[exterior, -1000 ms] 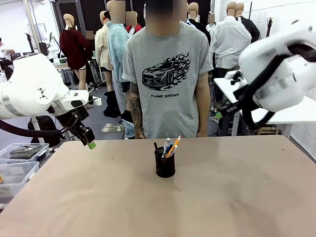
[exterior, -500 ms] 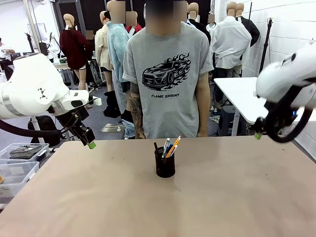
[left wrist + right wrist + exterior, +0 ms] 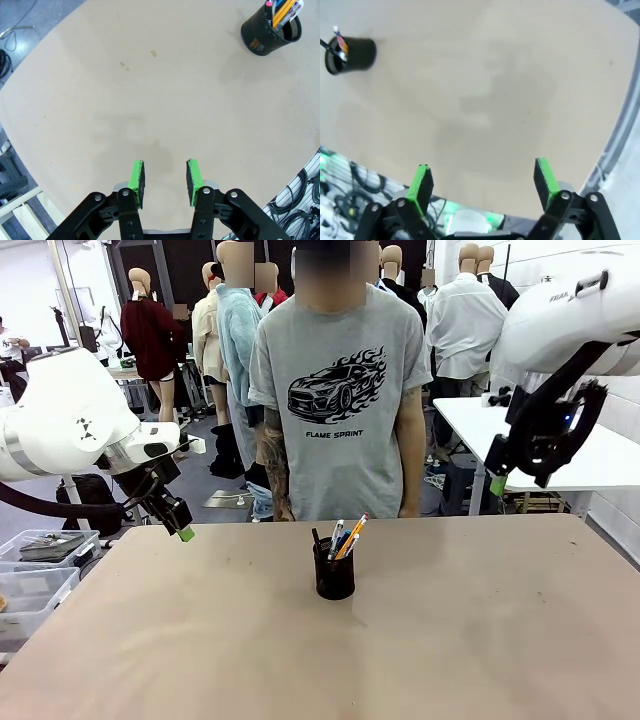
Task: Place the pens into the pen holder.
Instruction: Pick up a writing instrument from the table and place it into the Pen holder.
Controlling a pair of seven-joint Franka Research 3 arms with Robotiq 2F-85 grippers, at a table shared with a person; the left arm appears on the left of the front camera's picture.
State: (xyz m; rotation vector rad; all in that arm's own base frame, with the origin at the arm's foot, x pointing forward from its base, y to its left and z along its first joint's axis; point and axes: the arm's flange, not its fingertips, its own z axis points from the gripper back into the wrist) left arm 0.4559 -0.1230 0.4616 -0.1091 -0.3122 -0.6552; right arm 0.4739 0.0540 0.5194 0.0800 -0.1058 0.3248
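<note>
Several pens (image 3: 341, 537) stand together in the pen holder (image 3: 334, 575) at the middle of the table (image 3: 480, 640) in the front view, leaning toward the person (image 3: 340, 390) at the far edge, so the job looks finished; the left gripper (image 3: 184, 532) hangs off the table's left edge and the right gripper (image 3: 497, 483) sits high off the right side, both well apart from the cup. The risk I see is a careless arm sweep across the middle clipping the tall pens and tipping the light cup, since they stick up well above its rim. From the left wrist view, the fingers (image 3: 136, 176) are partly spread with nothing between them, over bare table, the pen holder (image 3: 270, 32) far off at the top right corner. From the right wrist view, which is blurred, the fingers (image 3: 421, 181) stand wide apart and empty, the pen holder (image 3: 350, 54) small at the upper left
</note>
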